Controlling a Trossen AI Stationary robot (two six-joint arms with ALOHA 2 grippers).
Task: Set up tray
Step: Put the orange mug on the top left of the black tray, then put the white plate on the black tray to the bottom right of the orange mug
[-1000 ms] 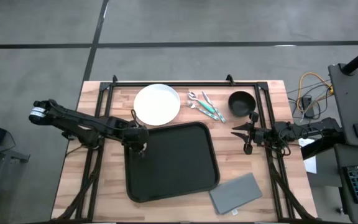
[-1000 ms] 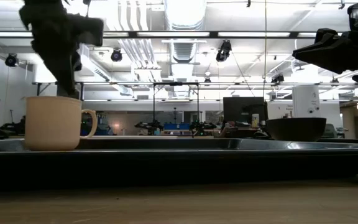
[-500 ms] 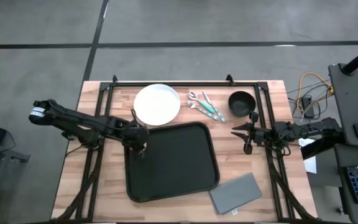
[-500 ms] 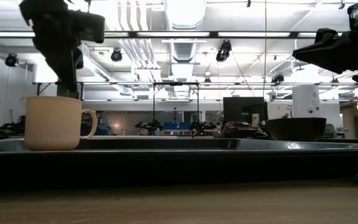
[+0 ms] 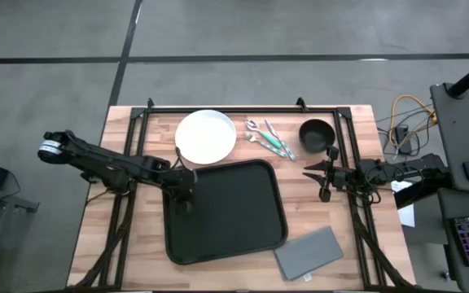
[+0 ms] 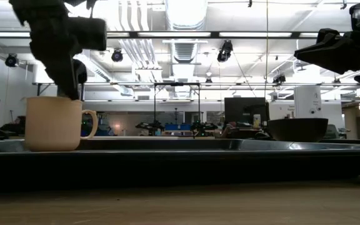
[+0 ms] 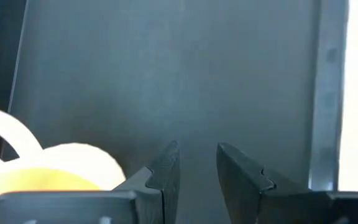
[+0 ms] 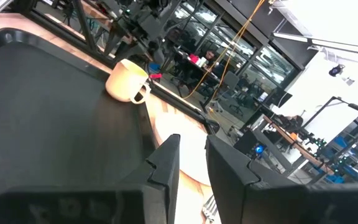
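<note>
Here, left gripper (image 7: 194,163), fingers narrowly parted and empty, hangs just beside the beige mug (image 6: 55,123) on the tray (image 5: 234,216).

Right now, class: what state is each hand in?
Left hand: slightly open, empty, beside the mug.
Right hand: slightly open, empty.

Mug (image 6: 54,123) hidden under left arm overhead (cut off in wrist view).
</note>
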